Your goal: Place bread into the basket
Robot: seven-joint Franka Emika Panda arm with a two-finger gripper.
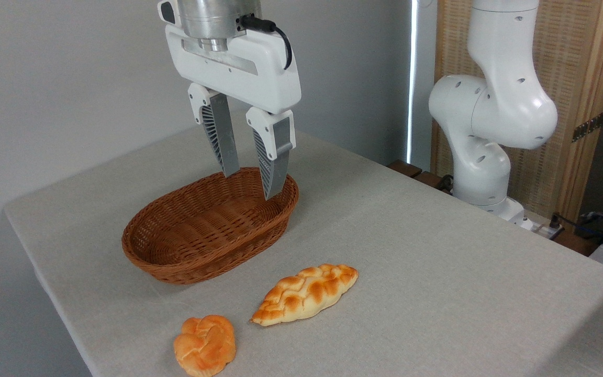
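Braided loaf (305,294) lies on the tabletop (437,272) just in front of the wicker basket (176,262), apart from it; a round knotted bun (205,344) sits nearer the camera. End effector (249,186) hangs empty above the basket's far end, fingers fully parted. The loaf looks light and probably soft (surface glossy, perhaps slick); grip across its thick middle, gently.

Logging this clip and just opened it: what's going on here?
A robot arm's claw hangs open and empty above the far end of the wicker basket, which has nothing in it. The braided loaf lies untouched on the table in front of the basket, with a small round bun beside it near the table's front edge. Nothing has been picked up yet.
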